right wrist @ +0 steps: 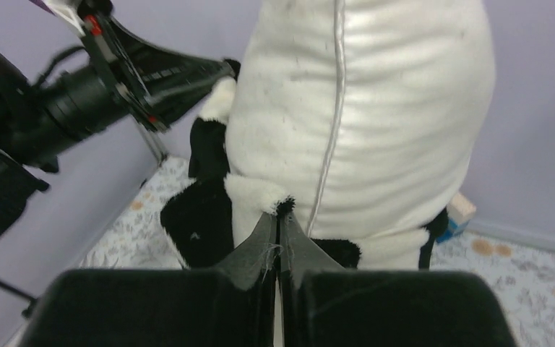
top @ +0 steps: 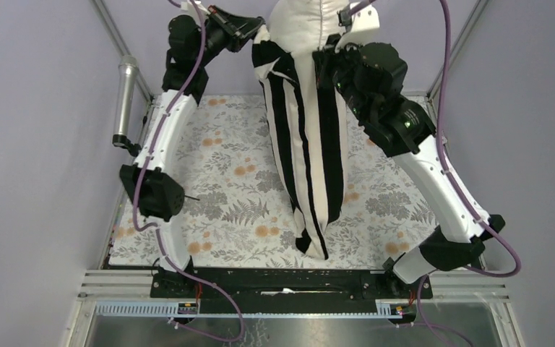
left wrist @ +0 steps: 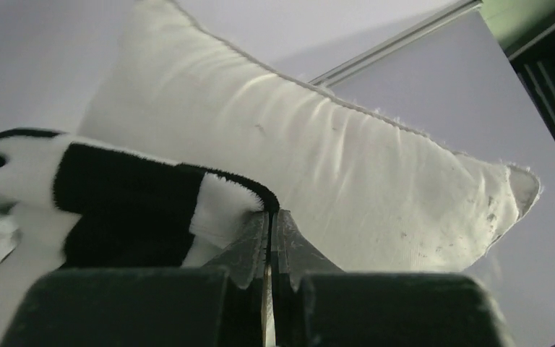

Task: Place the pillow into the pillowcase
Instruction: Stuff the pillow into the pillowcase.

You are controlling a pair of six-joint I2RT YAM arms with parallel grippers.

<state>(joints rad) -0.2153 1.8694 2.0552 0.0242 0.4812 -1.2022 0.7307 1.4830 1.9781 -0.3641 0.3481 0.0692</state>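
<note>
The black-and-white striped pillowcase (top: 307,144) hangs lifted between both arms, its lower end resting on the table near the front. The cream pillow (top: 307,25) sticks out of its open top, most of it still outside the sleeve. My left gripper (top: 254,30) is shut on the pillowcase rim (left wrist: 231,191), with the pillow (left wrist: 318,173) bulging behind it. On the other side my right gripper (top: 330,56) is shut on the pillowcase rim (right wrist: 278,206), close against the pillow (right wrist: 361,108). The left gripper (right wrist: 220,71) shows in the right wrist view, pinching the opposite edge.
A floral-printed cloth (top: 217,181) covers the table. A grey cylinder (top: 125,101) hangs on the left frame post. Lilac walls enclose the cell on both sides. A small block (right wrist: 462,210) lies on the cloth behind the pillow.
</note>
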